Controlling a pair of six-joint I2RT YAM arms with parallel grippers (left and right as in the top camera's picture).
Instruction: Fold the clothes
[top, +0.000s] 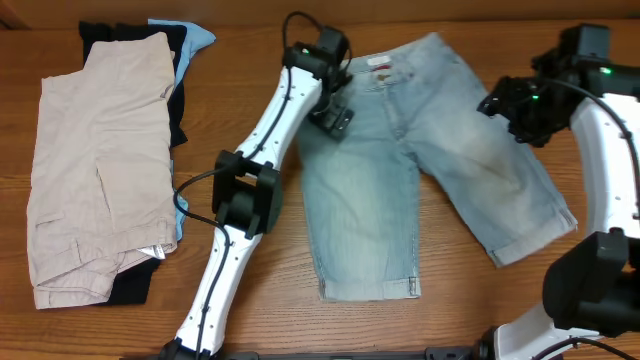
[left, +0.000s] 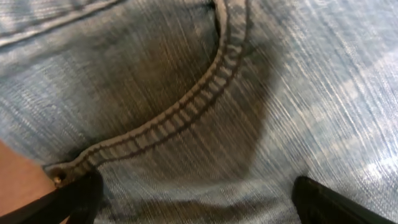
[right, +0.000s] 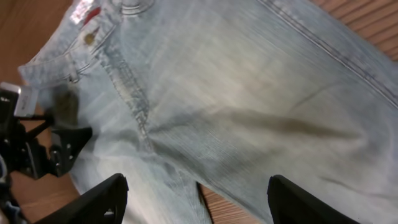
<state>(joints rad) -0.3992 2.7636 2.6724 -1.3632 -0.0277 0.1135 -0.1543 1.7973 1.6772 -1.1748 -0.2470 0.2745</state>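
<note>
The light-blue denim shorts (top: 430, 150) lie spread flat on the wooden table, waistband at the back, both legs pointing toward the front. My left gripper (top: 333, 118) is open and low over the waist's left side, by a pocket seam (left: 186, 106). My right gripper (top: 520, 115) is open, hovering above the right leg; in the right wrist view the shorts (right: 249, 93) fill the frame, with the crotch gap between my fingers (right: 199, 199).
A pile of folded clothes sits at the far left: beige cargo shorts (top: 95, 160) on top, black (top: 135, 285) and bright-blue (top: 195, 40) garments under them. The left arm (top: 250, 190) crosses the table's middle. The right arm (top: 610, 180) stands at the right edge.
</note>
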